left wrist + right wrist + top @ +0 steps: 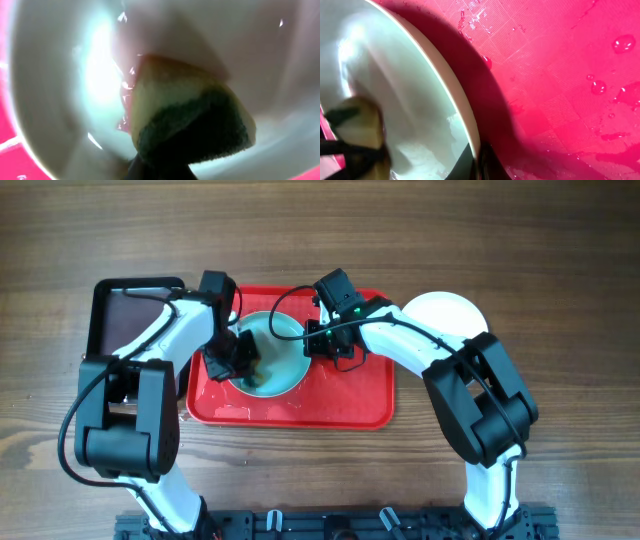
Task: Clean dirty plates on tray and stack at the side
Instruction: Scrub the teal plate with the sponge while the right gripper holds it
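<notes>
Scrubbing step in hand: the left gripper (238, 358), clenched on a yellow-and-green sponge (190, 120), is pressing it into the wet turquoise plate (283, 372), which is lying on the red tray (350, 408). The right gripper (322, 345) is pinching the plate's right rim, apparently steadying it, though its fingertips are showing only as a dark blur. Once wiped, the plate is likely going beside the tray, onto the white plate (445, 310).

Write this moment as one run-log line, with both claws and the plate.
left claw: shut on sponge, pressing turquoise plate | right claw: shut on its rim | plate: on red tray
</notes>
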{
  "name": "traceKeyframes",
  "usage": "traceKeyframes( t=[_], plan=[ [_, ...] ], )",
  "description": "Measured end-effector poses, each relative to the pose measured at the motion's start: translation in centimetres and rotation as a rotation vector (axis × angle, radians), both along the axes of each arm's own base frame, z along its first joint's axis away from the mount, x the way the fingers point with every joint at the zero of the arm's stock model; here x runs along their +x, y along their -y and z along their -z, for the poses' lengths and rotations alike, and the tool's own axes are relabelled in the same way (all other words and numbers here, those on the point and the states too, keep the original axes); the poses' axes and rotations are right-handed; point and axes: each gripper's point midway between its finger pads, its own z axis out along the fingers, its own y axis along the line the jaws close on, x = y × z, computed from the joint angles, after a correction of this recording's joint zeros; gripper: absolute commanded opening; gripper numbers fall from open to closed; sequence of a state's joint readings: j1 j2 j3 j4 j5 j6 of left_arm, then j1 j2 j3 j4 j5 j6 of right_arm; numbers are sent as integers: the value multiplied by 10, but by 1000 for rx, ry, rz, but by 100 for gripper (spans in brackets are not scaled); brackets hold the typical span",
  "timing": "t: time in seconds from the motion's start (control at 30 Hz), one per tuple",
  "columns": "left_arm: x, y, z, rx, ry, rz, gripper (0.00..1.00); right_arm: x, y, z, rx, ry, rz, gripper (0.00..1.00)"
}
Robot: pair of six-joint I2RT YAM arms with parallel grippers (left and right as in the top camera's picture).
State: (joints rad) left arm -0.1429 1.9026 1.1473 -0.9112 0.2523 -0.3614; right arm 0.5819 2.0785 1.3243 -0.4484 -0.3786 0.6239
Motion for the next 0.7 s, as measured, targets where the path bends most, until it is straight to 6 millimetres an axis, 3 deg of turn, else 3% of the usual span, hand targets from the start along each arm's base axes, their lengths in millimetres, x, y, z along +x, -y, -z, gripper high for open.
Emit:
traceKeyframes(
  t=[0.3,0.57,0.7],
  plan=[
    [-4,27,0,-197,56,212,4,0,0,0,3,-3,-2,4],
    [39,54,-1,-276,289,314,4,-1,-1,0,4,-3,-2,4],
    [62,51,-1,-224,367,283,4,-1,-1,0,4,-4,-3,4]
  ],
)
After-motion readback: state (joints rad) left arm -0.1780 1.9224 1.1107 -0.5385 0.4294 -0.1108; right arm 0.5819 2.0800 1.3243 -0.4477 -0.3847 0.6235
